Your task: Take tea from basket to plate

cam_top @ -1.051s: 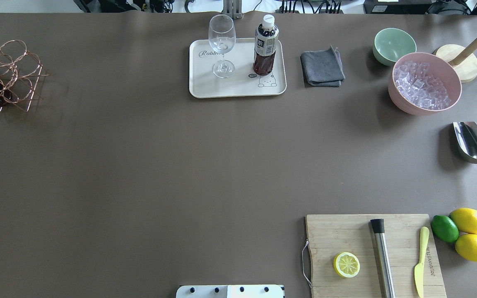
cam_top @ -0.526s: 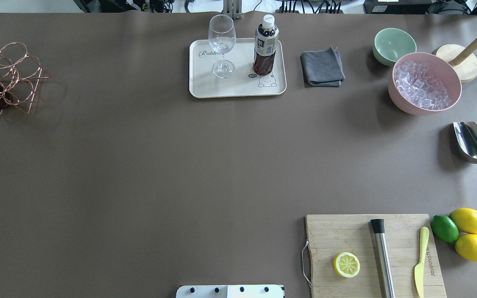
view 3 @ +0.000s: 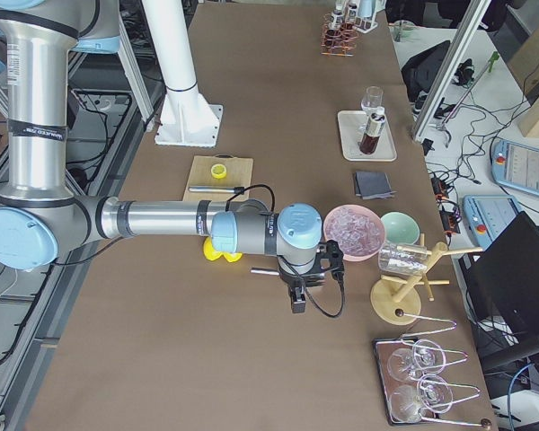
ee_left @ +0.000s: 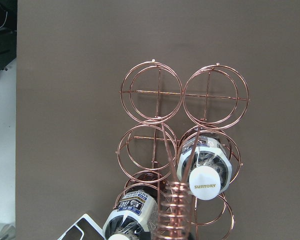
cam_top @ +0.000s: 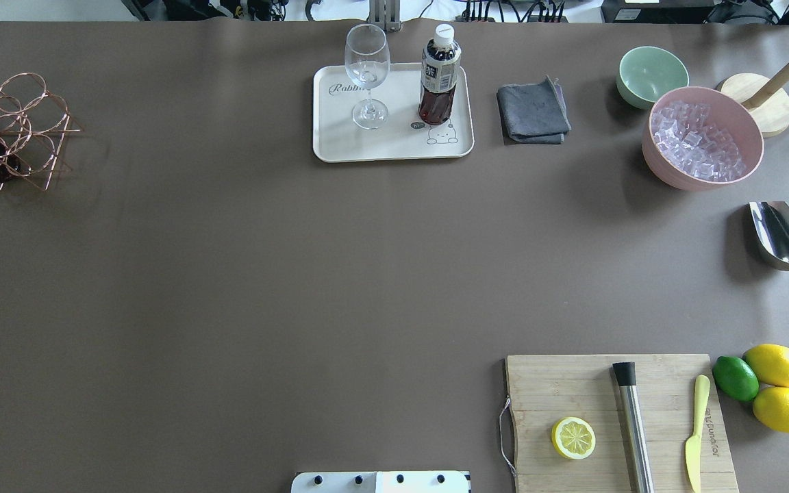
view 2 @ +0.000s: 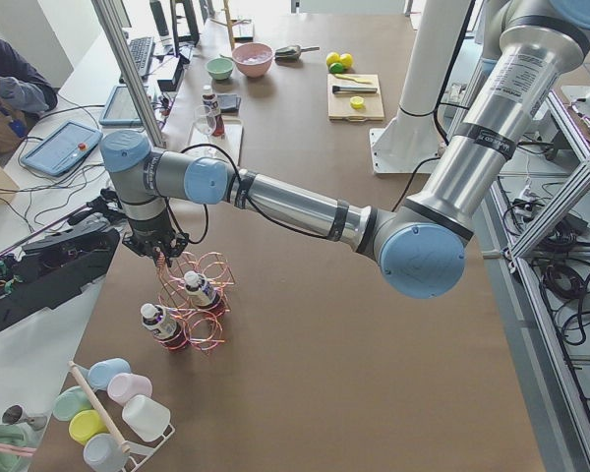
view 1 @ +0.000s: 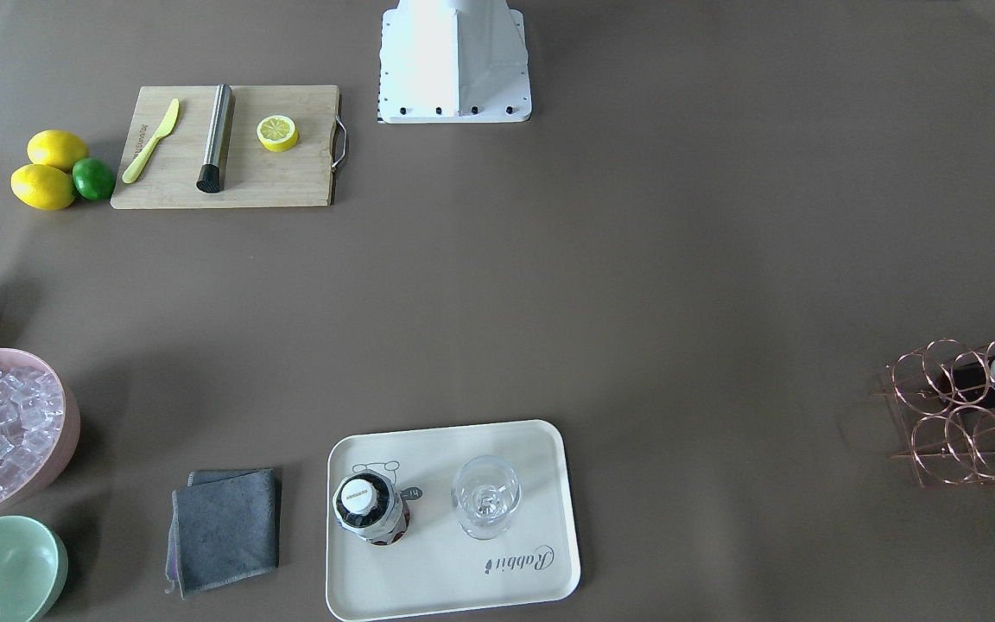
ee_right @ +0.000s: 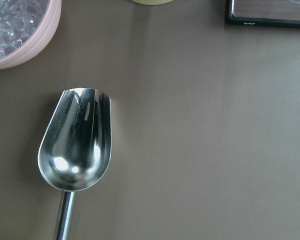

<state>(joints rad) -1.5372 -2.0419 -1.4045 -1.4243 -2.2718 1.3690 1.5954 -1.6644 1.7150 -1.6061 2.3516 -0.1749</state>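
Copper wire basket (cam_top: 18, 130) at the table's left end has slid a touch toward the robot vs approx 1 s ago, its bottles w/ it. Everything else on the table sits as before.

L gripper (view 2: 162, 262) hangs straight down over the basket's top, right at the wire. It shows only on the side cam, its fingers mostly closed and most likely holding the wire. Wrist cam looks down onto the rings. One tea bottle (ee_left: 202, 167) lies in a middle ring on the right, white cap toward the lens. A second tea bottle (ee_left: 132, 215) lies in the ring below-left, cut off by the frame edge.

Third tea bottle (cam_top: 439, 79) stands upright on the plate (cam_top: 340, 147), at the bear-drawing end. A wine glass (cam_top: 367, 75) stands beside it, not touching. Plate is mid-table at the far edge, well apart from the basket. Grey cloth (cam_top: 533, 113) lies just beside the plate, then the mint bowl (cam_top: 651, 72) and the pink bowl (cam_top: 668, 174) full of ice.

R gripper (view 3: 296, 301) hovers over the metal scoop (ee_right: 77, 145) near the pink bowl; its opening can't be told.

Cutting board (cam_top: 559, 390) on the robot's near right carries a lemon half (cam_top: 573, 438), steel muddler (cam_top: 633, 424) and yellow knife (cam_top: 696, 431). Two lemons (cam_top: 776, 365) and a lime (cam_top: 735, 378) sit just beside it.
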